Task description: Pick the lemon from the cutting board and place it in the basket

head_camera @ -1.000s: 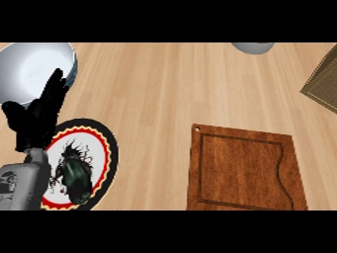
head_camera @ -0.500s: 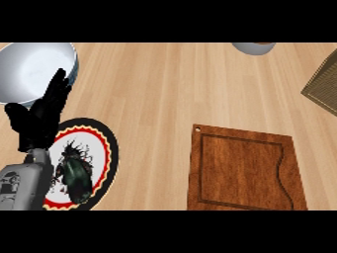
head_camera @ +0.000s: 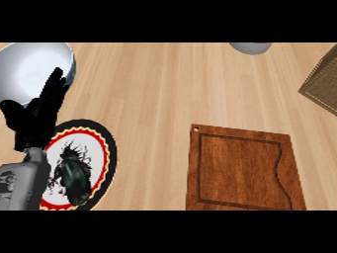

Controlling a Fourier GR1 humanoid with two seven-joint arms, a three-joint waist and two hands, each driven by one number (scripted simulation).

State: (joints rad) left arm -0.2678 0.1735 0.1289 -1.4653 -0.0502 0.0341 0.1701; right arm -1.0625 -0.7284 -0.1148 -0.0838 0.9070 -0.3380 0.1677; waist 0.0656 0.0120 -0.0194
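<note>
The left hand (head_camera: pixel 34 116) rests with fingers straight, holding nothing. To its right, the cutting board (head_camera: pixel 242 170) bears no lemon; basket (head_camera: pixel 335 81) contents stay unseen.

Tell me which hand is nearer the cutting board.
Right, though only partly in view. The left hand rests open beyond a patterned plate, well off the cutting board. The right hand is at the upper right edge, over the basket.

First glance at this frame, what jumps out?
The black left hand, fingers straight, stands at the left over a plate with a red-and-black rim and a beetle picture. Lower right lies a bare wooden cutting board, no lemon visible; the woven basket sits at the right edge.
</note>
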